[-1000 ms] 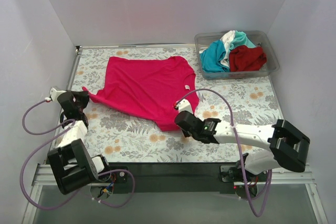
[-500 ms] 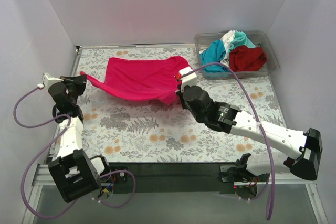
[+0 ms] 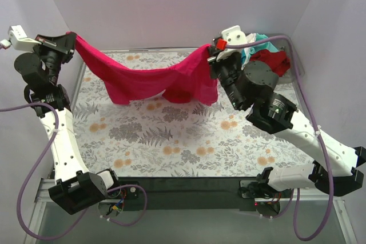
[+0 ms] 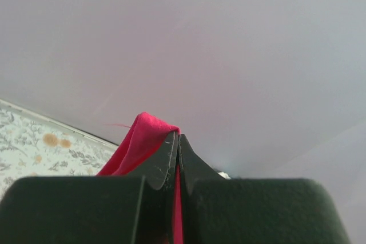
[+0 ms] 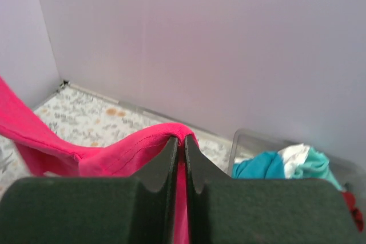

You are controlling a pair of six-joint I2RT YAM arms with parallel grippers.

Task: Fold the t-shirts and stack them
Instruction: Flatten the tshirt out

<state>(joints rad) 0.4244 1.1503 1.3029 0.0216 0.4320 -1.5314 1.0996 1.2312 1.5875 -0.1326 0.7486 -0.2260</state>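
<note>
A magenta-pink t-shirt hangs in the air above the floral table, stretched between both grippers and sagging in the middle. My left gripper is raised high at the far left and shut on one edge of that shirt. High at the back right, my right gripper is shut on the other edge. The teal t-shirt, a white t-shirt and a dark red t-shirt lie crumpled in the clear bin, partly hidden behind the right arm in the top view.
The clear plastic bin stands at the back right corner of the table. White walls close in the back and both sides. Purple cables loop off both arms.
Both grippers have lifted the pink t-shirt off the table and moved up and apart. It lay spread flat a second ago and now hangs stretched between them.
</note>
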